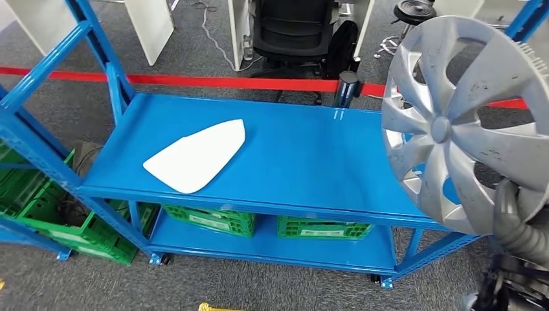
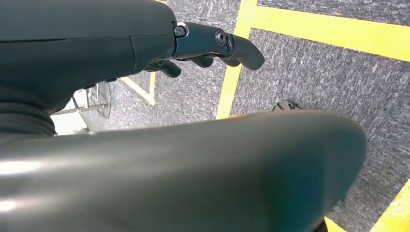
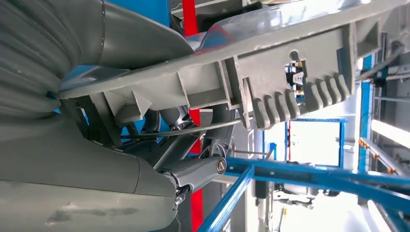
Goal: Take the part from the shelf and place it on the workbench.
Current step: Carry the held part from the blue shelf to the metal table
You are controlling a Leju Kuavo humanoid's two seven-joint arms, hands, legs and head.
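A silver wheel cover is lifted upright at the right end of the blue shelf, clear of its top board. My right hand grips it by the lower rim. Seen from the right wrist, the cover's ribbed grey back lies between the thumb and the dark fingers of that hand. A flat white panel lies on the left half of the shelf's top board. My left hand hangs over grey carpet with its fingers held out nearly straight and nothing in them.
Green crates stand on the lower shelf board and another at the left. A red barrier tape runs behind the shelf, with a black office chair and white desk panels beyond. Yellow floor lines cross the carpet.
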